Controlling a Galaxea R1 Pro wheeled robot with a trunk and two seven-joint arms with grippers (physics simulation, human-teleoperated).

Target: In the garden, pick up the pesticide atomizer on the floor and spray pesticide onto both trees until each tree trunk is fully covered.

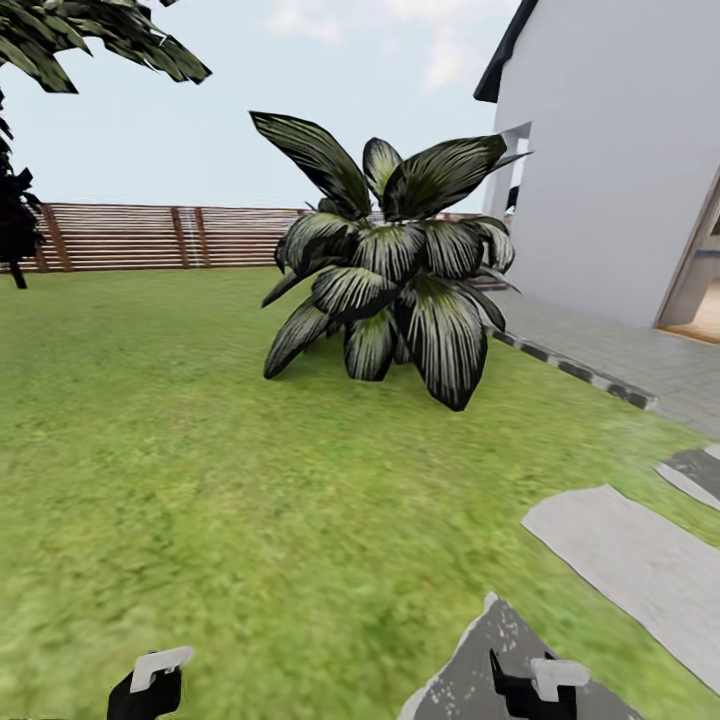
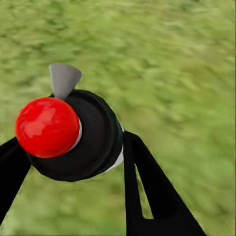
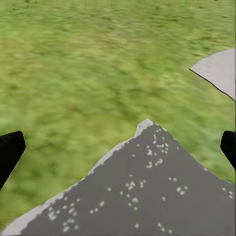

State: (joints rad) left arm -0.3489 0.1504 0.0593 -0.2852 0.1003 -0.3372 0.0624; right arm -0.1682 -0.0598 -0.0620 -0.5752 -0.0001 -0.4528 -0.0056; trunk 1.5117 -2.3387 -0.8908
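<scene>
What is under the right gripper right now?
Under the right gripper lies a grey stepping stone with white specks, bordered by grass. Some ground there is covered.

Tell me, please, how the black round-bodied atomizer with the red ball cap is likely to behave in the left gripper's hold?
The black atomizer looks rigid, so it probably won't flex between the left gripper's fingers. Its rounded, glossy body may slip or twist if the grip loosens. The grey nozzle seems thin and perhaps easily knocked.

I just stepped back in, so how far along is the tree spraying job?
Done: the sprayer is off the ground, clamped in the left gripper. In hand: the robot is out on the lawn, facing a big leafy plant and the fence. Left: both tree trunks, with no thick trunk ahead.
</scene>
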